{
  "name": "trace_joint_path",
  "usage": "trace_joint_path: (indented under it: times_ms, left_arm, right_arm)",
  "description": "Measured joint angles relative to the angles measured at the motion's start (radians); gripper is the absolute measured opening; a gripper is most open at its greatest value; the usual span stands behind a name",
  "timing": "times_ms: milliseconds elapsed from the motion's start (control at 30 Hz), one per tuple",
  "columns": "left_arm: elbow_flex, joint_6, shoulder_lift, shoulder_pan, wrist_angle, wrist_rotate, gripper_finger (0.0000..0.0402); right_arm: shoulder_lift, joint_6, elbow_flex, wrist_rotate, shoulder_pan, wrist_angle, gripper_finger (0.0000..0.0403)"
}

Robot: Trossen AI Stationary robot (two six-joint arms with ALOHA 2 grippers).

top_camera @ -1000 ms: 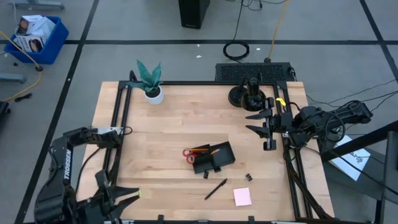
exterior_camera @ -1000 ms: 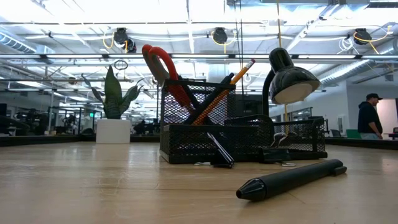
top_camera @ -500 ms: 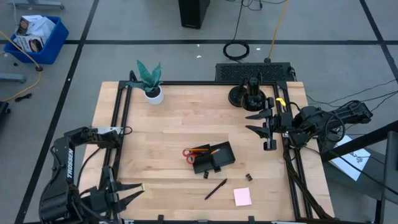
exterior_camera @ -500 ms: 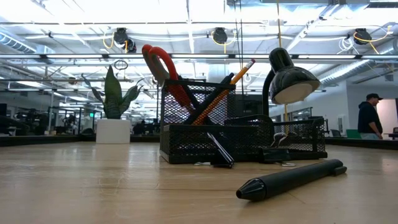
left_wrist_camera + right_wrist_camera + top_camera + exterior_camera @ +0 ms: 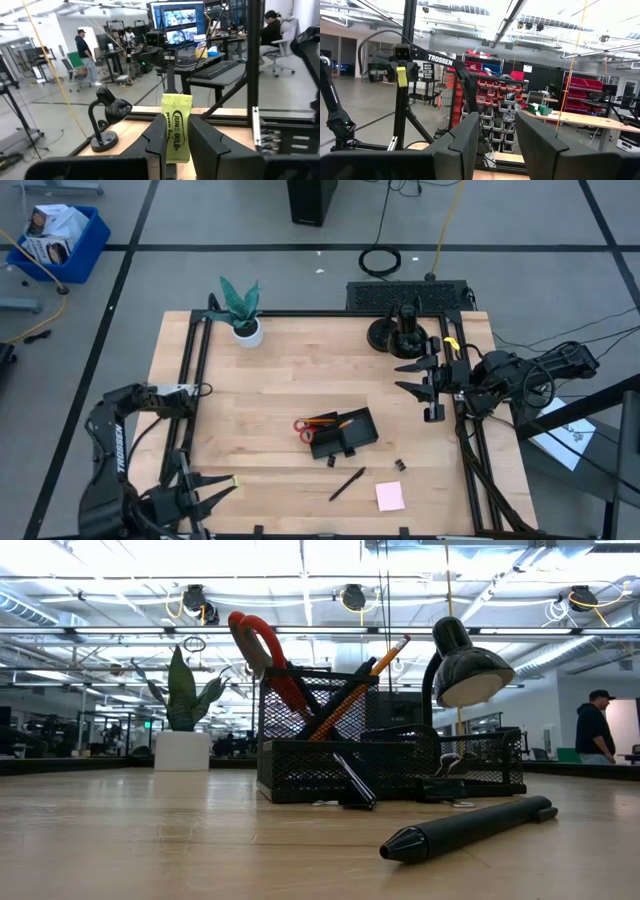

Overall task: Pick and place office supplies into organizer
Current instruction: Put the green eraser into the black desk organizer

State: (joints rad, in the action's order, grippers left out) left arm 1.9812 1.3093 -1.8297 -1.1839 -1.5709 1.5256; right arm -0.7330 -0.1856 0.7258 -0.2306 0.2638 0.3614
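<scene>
Yellow-green piece [image 5: 176, 127] clamped upright in left gripper [image 5: 225, 486], well off organizer [image 5: 343, 433] toward the table's near-left corner; right gripper [image 5: 409, 377] parked beyond organizer, jaws apart, empty.

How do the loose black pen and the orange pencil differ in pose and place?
The slim black pen lies flat on the wooden table, outside the black mesh organizer. The thin orange pencil stands tilted inside the organizer, its tip above the rim. Both are long, slim writing tools.
</scene>
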Motion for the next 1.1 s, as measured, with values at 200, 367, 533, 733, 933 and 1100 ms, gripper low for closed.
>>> trace_joint_path:
  times_ms: [200, 367, 533, 733, 933, 1100]
  left_arm:
    - [-0.129, 0.102, 0.000, 0.043, 0.000, -0.015, 0.0063]
    - [-0.233, 0.224, 0.000, 0.067, 0.000, -0.023, 0.0063]
    - [-0.331, 0.368, 0.000, 0.071, -0.001, -0.034, 0.0063]
    - [-0.450, 0.564, 0.000, 0.072, 0.000, -0.040, 0.0063]
    - [-0.548, 0.734, 0.000, 0.080, 0.008, -0.033, 0.0063]
    - [-0.613, 0.793, 0.000, 0.095, 0.079, -0.032, 0.0063]
  right_arm:
    - [0.000, 0.002, 0.000, 0.000, 0.000, 0.000, 0.0123]
    - [0.000, 0.016, 0.000, 0.000, 0.000, 0.000, 0.0123]
    - [0.000, 0.014, 0.000, 0.000, 0.000, 0.000, 0.0123]
    - [0.000, 0.013, 0.000, 0.000, 0.000, -0.001, 0.0123]
    - [0.000, 0.013, 0.000, 0.000, 0.000, -0.001, 0.0123]
    - [0.000, 0.013, 0.000, 0.000, 0.000, -0.001, 0.0123]
